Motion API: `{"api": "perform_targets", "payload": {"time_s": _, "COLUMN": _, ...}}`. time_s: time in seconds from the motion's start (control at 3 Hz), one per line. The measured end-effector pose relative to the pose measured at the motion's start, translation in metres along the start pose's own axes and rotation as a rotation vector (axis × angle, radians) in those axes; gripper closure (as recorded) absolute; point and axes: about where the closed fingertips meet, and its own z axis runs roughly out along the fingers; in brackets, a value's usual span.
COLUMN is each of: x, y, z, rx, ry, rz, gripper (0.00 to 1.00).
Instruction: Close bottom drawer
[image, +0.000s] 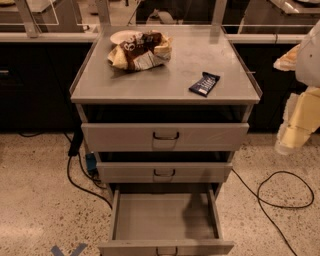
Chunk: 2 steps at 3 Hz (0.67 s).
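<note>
The bottom drawer (165, 220) of the grey metal cart (165, 75) is pulled far out towards me. It is a shallow tray and its inside looks empty. Its low front (165, 247) with a small dark loop handle (166, 251) sits at the lower edge of the view. The middle drawer (164, 171) and the taller top drawer (165, 136) above it are pushed in. My gripper (290, 137) hangs at the far right, beside the cart at a height above the cart top, well away from the bottom drawer and touching nothing.
On the cart top lie a crumpled snack bag (141, 51), a white plate (124, 36) behind it and a dark wrapped bar (204, 83). Black cables (280, 195) loop on the speckled floor right and left of the cart. A dark counter runs behind.
</note>
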Motion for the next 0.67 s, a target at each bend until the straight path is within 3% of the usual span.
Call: {"api": "perform_targets", "payload": {"time_s": 0.67, "x": 0.005, "y": 0.004, "z": 0.017, "rx": -0.017, "ry": -0.021, "rz": 0.006, "gripper": 0.0}}
